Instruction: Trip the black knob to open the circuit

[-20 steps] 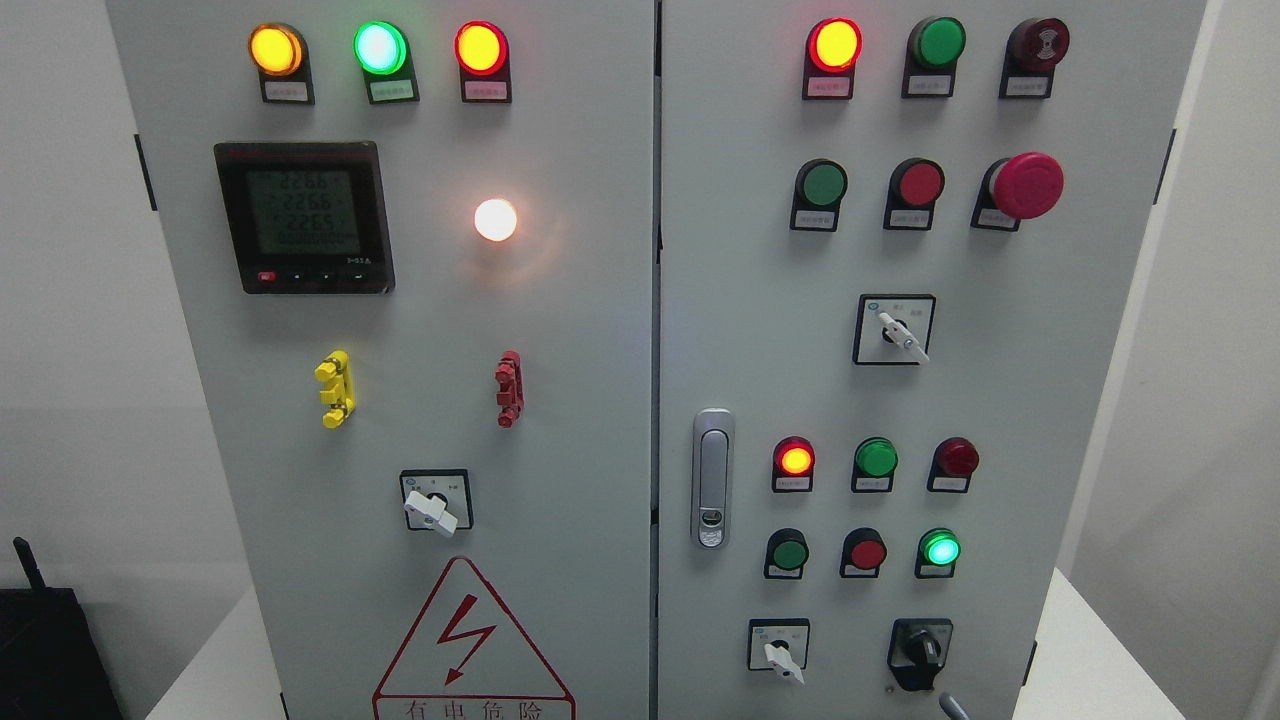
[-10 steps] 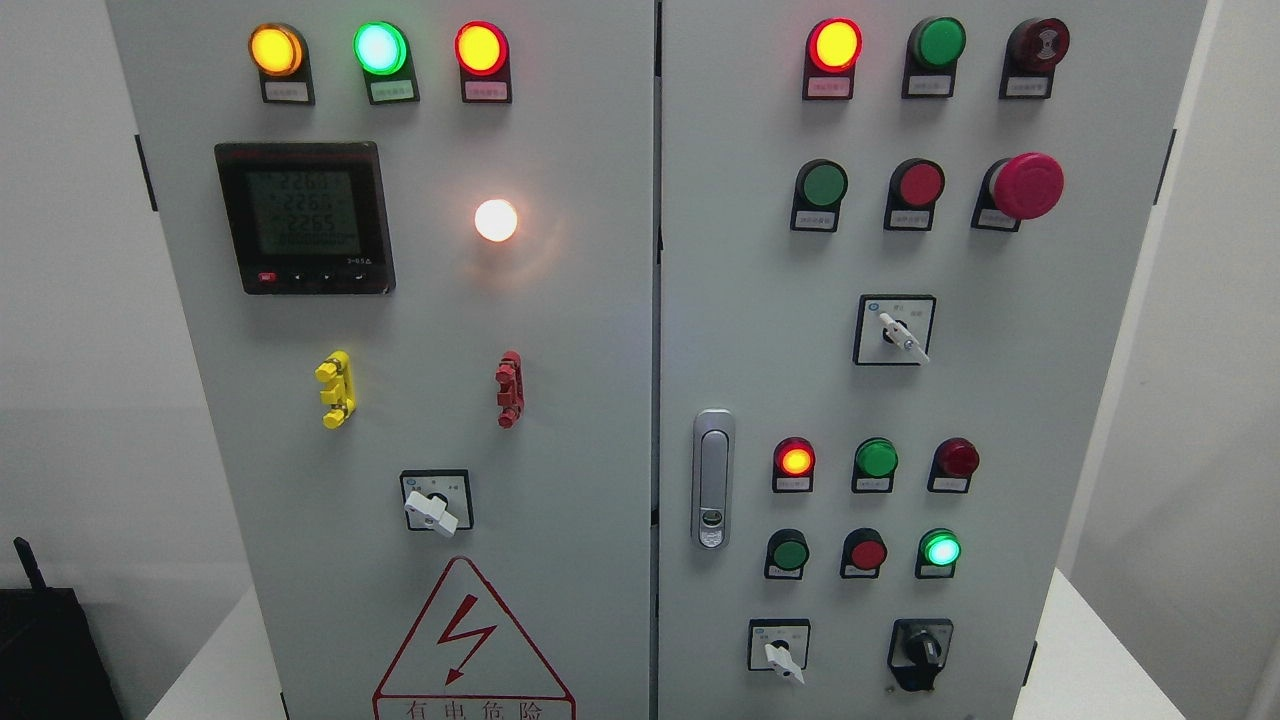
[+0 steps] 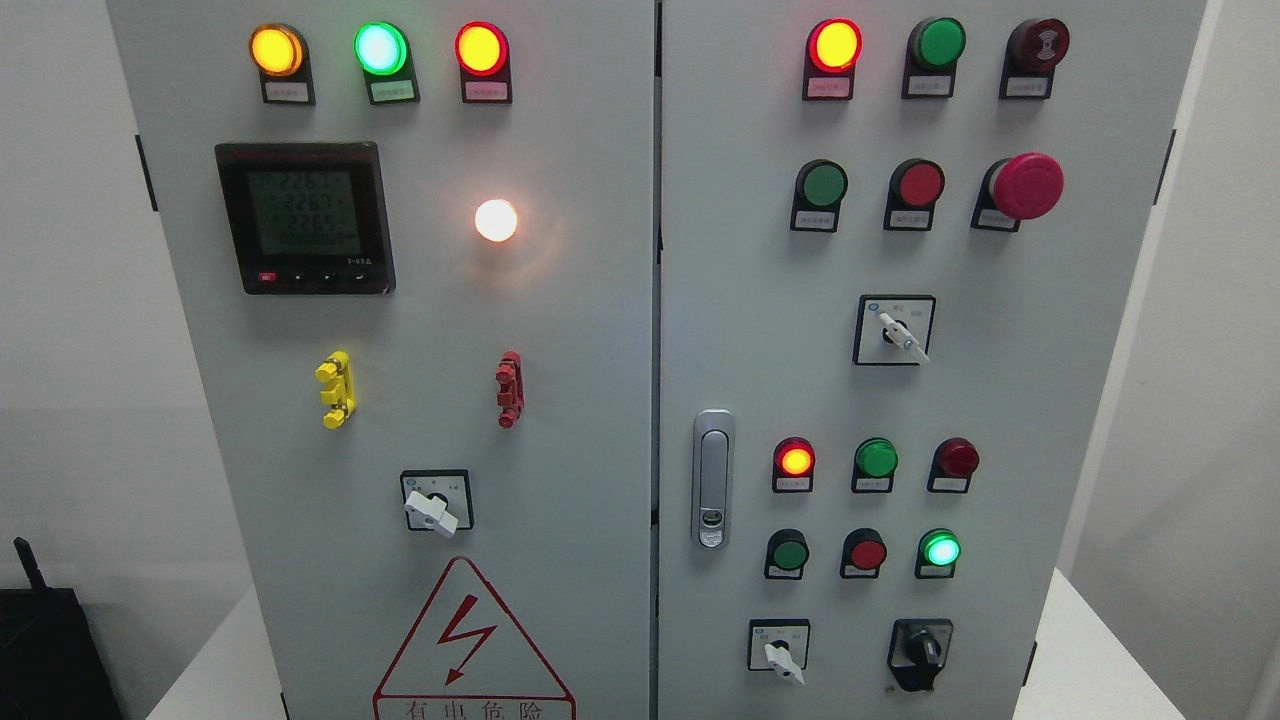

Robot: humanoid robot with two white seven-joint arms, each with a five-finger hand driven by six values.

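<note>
- Facing grey cabinet, 2 doors, upright.
- Black knob: rt door, bottom row, far right; white switch to its left.
- Green lamp lit just above knob.
- No robot hand in frame, so finger state can't be told.
</note>
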